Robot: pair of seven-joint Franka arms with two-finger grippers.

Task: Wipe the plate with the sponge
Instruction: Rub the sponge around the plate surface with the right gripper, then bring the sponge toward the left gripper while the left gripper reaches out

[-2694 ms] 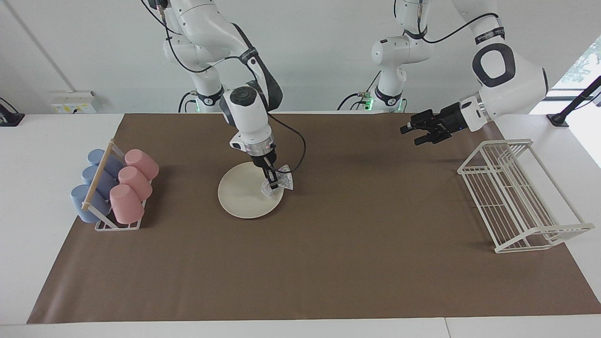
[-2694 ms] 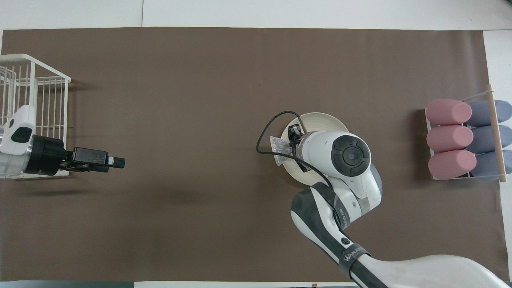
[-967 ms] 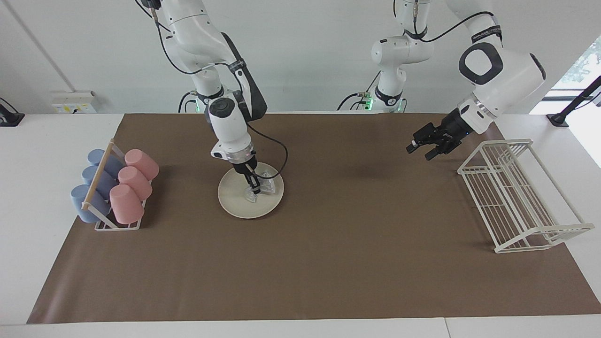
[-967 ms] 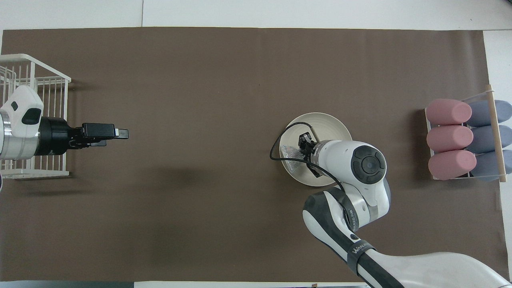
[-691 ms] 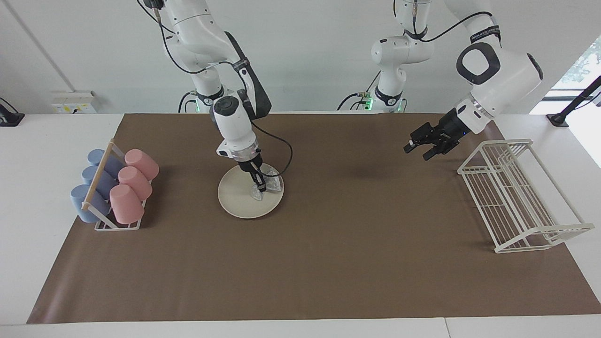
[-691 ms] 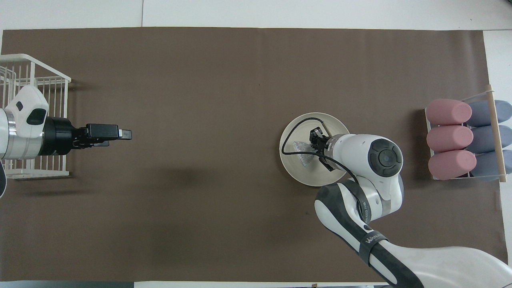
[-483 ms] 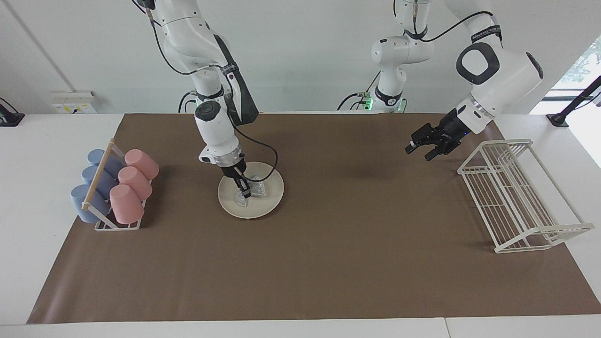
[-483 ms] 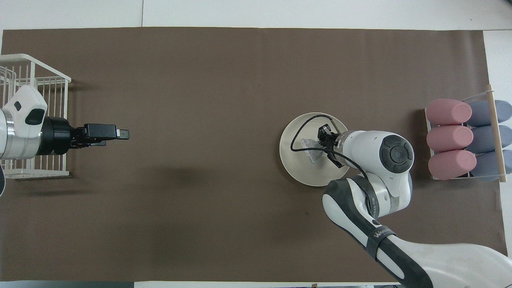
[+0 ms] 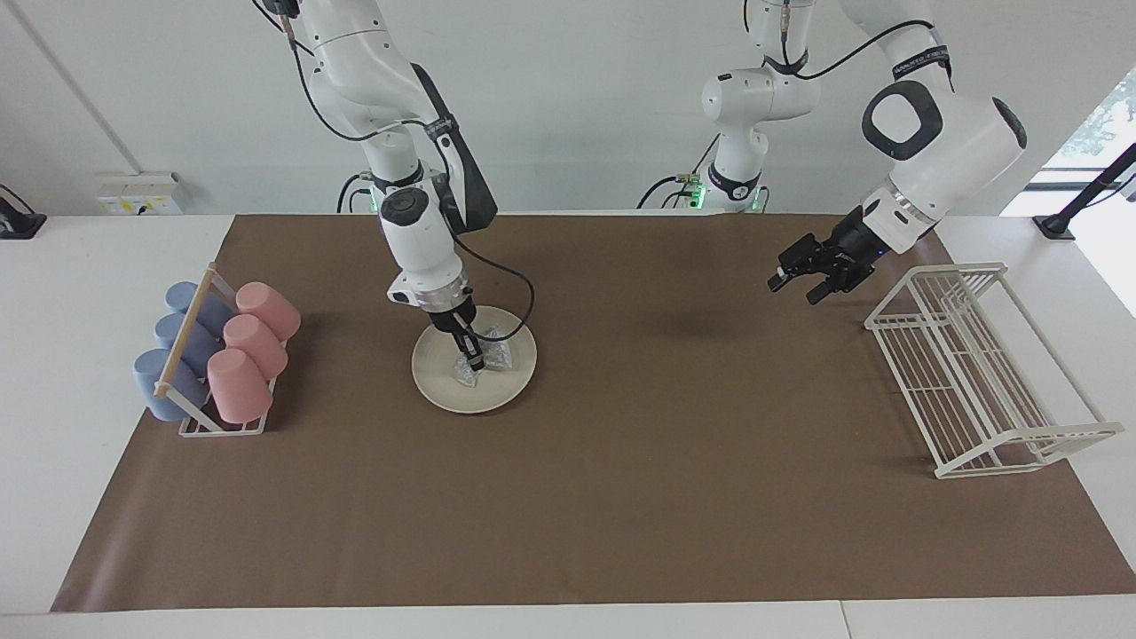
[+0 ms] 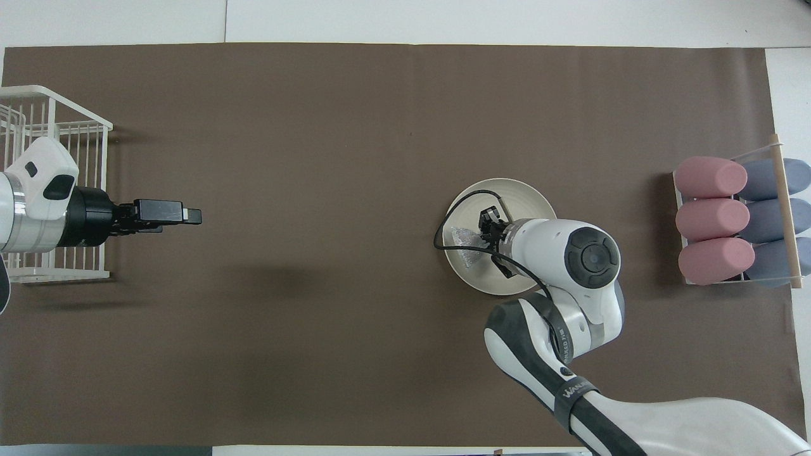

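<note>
The cream-white plate [image 9: 437, 377] [image 10: 514, 192] lies on the brown mat, toward the right arm's end of the table. My right gripper [image 9: 477, 362] [image 10: 486, 239] points down onto it, shut on the silvery mesh sponge [image 9: 498, 353] [image 10: 464, 243]. The sponge rests crumpled on the plate's surface, on the side toward the left arm's end. My left gripper [image 9: 800, 286] [image 10: 185, 216] hangs open and holds nothing, up in the air over the mat beside the white wire rack.
A white wire rack [image 9: 976, 373] [image 10: 57, 126] stands at the left arm's end of the mat. A small holder with pink and blue cups [image 9: 217, 355] [image 10: 735, 215] lying on their sides sits at the right arm's end. The right arm's black cable loops over the plate.
The right gripper has dragged the sponge back and forth across the plate, first toward the cup holder, then back toward the plate's middle. The left arm has shifted a little and turned its gripper.
</note>
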